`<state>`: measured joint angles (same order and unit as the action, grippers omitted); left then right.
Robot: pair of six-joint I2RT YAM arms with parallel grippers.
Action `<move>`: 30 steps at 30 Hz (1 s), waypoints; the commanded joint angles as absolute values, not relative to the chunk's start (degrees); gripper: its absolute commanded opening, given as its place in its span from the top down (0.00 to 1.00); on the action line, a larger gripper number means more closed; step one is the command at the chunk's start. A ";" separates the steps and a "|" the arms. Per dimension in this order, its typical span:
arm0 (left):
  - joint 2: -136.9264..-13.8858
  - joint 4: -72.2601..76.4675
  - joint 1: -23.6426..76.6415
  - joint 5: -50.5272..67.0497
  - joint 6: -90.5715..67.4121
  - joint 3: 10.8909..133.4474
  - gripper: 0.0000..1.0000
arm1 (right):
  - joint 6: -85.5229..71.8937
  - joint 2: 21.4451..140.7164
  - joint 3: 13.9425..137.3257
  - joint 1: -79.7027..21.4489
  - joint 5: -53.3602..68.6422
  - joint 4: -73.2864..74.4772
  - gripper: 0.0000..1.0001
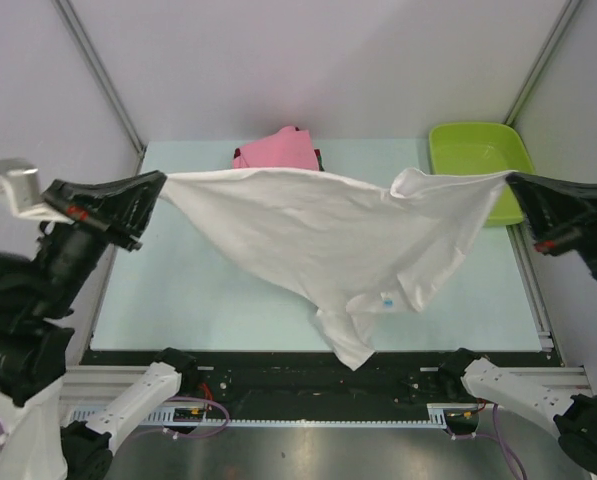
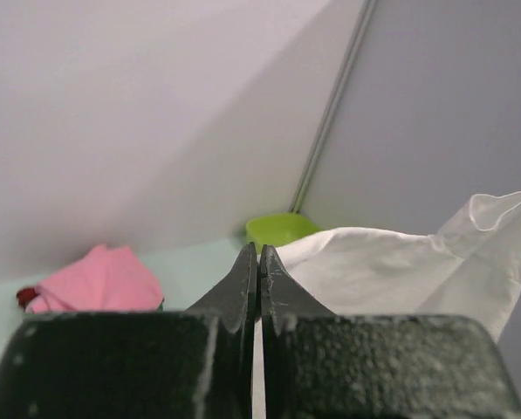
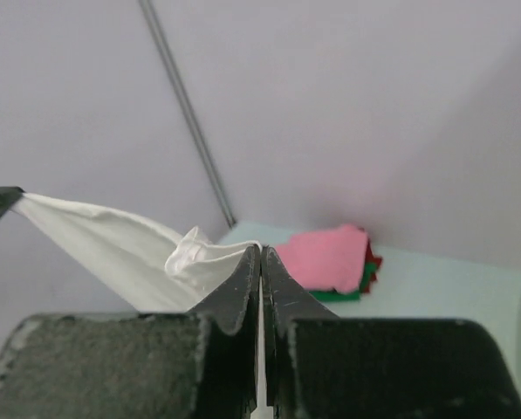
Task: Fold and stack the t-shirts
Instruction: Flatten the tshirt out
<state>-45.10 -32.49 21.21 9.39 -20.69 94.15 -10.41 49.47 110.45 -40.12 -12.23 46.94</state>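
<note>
A white t-shirt (image 1: 328, 235) with a small blue neck label hangs stretched in the air between my two grippers, its lower part sagging to the table's near edge. My left gripper (image 1: 160, 182) is shut on one corner of it at the left; the cloth (image 2: 373, 271) spreads out to the right of its fingertips. My right gripper (image 1: 510, 180) is shut on the opposite corner (image 3: 155, 253) at the right. A folded pink t-shirt (image 1: 276, 150) lies on a stack at the back of the table, with dark red and green ones (image 3: 365, 278) under it.
A lime-green plastic tub (image 1: 478, 155) stands at the back right corner of the pale mat (image 1: 178, 290). Grey walls and metal posts enclose the table on three sides.
</note>
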 commanded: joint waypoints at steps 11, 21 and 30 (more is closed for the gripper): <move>-43.86 -35.24 21.53 14.43 -18.90 119.70 1.00 | -17.48 55.72 138.52 -27.69 21.53 42.11 1.00; -40.61 -29.55 22.24 14.15 -19.95 97.35 1.00 | -20.04 56.43 126.23 -18.11 24.00 39.38 1.00; -40.07 -18.92 22.15 9.15 -23.20 64.12 1.00 | -17.75 54.67 93.46 -17.93 12.85 32.18 1.00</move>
<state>-39.79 -26.11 22.00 12.16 -21.41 74.32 -18.33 54.43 105.06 -18.20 18.98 37.45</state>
